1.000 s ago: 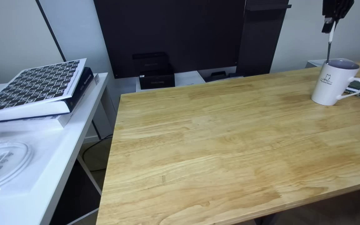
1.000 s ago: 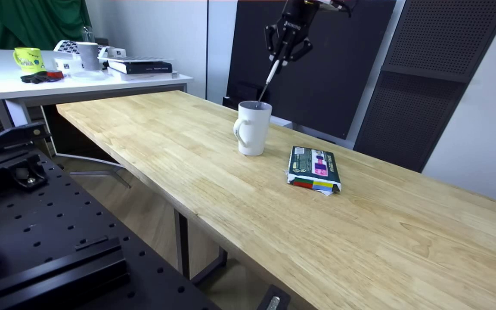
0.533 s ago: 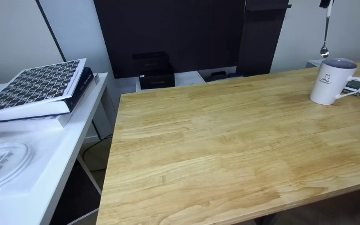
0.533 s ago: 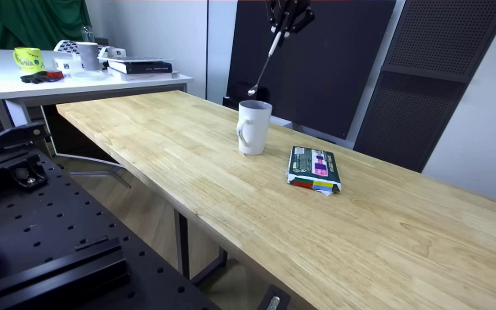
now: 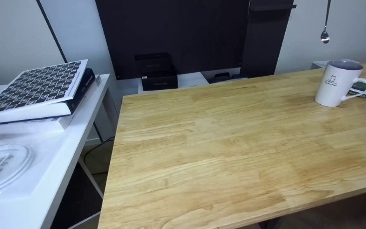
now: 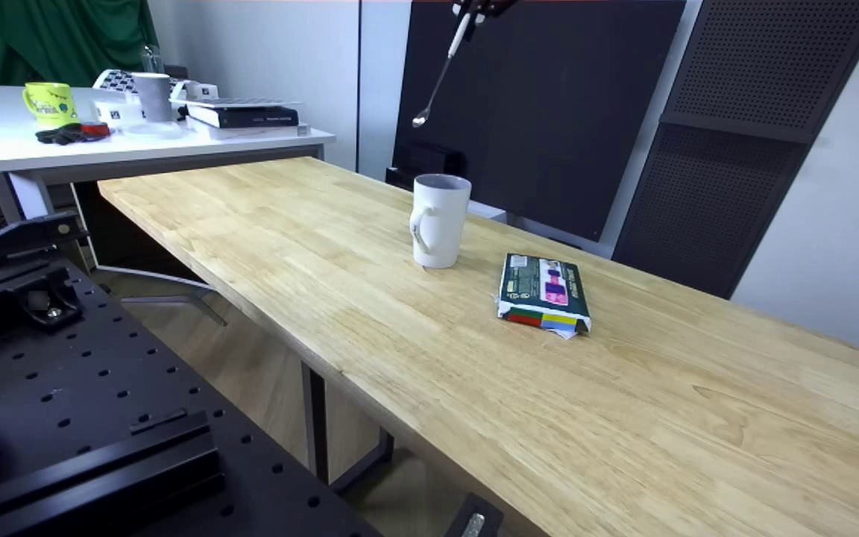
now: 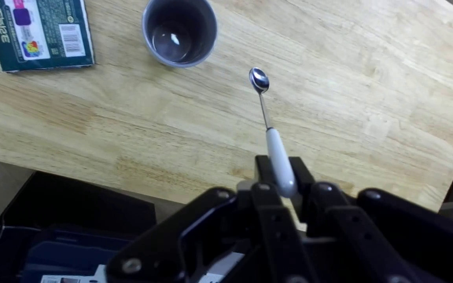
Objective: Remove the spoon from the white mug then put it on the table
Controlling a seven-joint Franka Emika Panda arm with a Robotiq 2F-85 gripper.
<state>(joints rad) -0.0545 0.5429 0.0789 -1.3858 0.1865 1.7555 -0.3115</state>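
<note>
In the wrist view's lower centre the gripper (image 7: pixel 281 168) pinches the spoon (image 7: pixel 276 143) aloft, clear of the mug (image 7: pixel 180 33) at top. Removal looks done; laying the spoon on the table (image 7: pixel 195 125) is left.

wrist view: close, downward past tool (image 7: pixel 281 169); both exterior views: oblique; shared: mug (image 5: pixel 336 85), table (image 5: pixel 227 143)

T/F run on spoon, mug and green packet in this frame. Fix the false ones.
1. The pincer grips the spoon by its white handle. True.
2. The white mug stands upright on the table. True.
3. The spoon lies on the table. False: it hangs in the air.
4. The spoon dips into the white mug. False: it is fully out.
5. The green packet lies apart from the white mug. True.
</note>
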